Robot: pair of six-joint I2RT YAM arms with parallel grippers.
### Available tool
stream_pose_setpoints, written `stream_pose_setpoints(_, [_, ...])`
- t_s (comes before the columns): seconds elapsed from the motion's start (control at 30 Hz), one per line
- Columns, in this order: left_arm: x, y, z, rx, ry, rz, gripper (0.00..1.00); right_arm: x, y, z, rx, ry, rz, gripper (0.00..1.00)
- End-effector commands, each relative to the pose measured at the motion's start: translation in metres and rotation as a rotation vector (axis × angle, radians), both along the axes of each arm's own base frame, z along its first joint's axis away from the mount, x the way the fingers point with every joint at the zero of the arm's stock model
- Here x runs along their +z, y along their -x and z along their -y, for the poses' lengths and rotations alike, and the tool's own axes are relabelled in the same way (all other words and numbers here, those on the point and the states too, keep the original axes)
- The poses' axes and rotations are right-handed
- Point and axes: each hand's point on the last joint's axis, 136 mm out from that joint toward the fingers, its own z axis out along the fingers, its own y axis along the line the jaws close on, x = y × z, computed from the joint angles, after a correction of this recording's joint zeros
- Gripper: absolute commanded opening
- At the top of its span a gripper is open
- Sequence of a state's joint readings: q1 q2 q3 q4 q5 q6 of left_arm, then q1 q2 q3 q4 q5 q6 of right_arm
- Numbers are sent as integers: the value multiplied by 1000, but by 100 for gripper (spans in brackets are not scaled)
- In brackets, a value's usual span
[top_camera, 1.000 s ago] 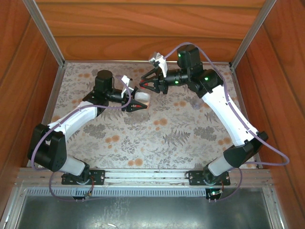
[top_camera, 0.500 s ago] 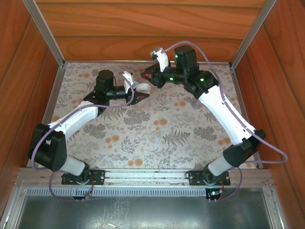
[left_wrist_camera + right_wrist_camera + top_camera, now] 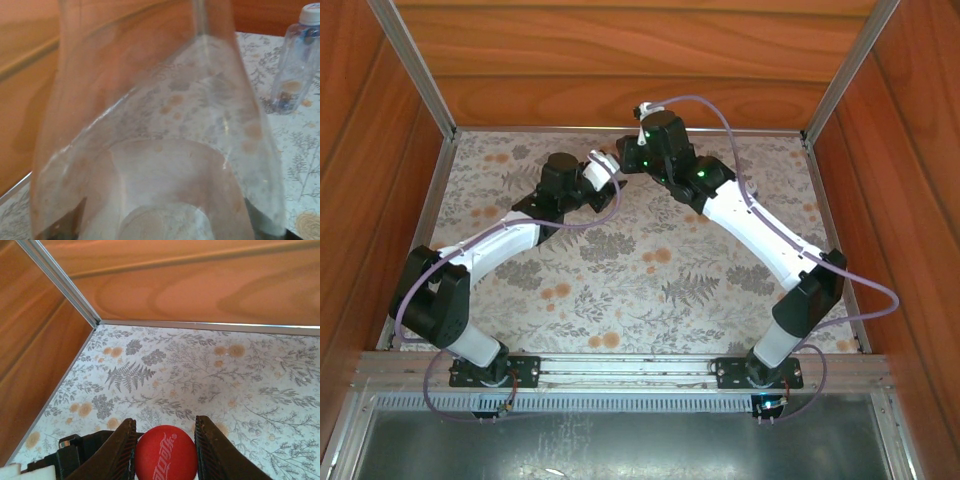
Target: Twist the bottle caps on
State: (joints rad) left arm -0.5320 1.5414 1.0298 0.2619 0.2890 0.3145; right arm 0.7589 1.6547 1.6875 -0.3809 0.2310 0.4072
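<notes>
- The flat tabletop (image 3: 650, 270) is covered by a matt cloth printed with grey ferns and orange blossoms. Smooth reddish wooden walls (image 3: 620, 60) with aluminium corner rails enclose it.
- Two white-and-black arms (image 3: 760, 230) reach to the far middle of the table, with their wrists nearly meeting.
- The left gripper (image 3: 608, 178) is clamped tight on a thin-walled clear plastic bottle (image 3: 160, 150). The bottle is glossy and lies so close to the left wrist camera that it blurs. It seems empty, though the blur makes that uncertain.
- A smaller clear bottle with a bluish tint (image 3: 292, 65) stands upright on the cloth, well apart to the right, and the floral print shows through it.
- The right gripper (image 3: 165, 452) stands narrow. Its two dark curved fingers (image 3: 122, 450) pinch a bright red round plastic cap (image 3: 165, 460), smooth and marked with white script, above the cloth.
- A white round screw cap (image 3: 311, 14) sits on the bluish bottle's neck.
</notes>
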Motion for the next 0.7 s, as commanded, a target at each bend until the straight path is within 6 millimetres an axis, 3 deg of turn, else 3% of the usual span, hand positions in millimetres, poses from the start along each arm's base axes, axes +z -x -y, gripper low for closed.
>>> stream_pose_setpoints(0.0, [23, 20, 9, -171, 99, 25, 48, 38, 8, 5, 111, -26, 172, 42])
stream_pose_setpoints(0.13, [29, 64, 13, -463, 184, -25, 50, 77, 38, 8, 351, -51, 312, 61])
stream_pose_setpoints(0.33, [51, 114, 15, -750, 294, -122, 51, 94, 98, 6, 723, -34, 325, 67])
stream_pose_setpoints(0.47, [65, 126, 15, -826, 324, -150, 51, 94, 121, 2, 863, -34, 261, 67])
stream_pose_setpoints(0.67, [71, 130, 14, -853, 333, -156, 51, 85, 126, -7, 945, -59, 190, 62])
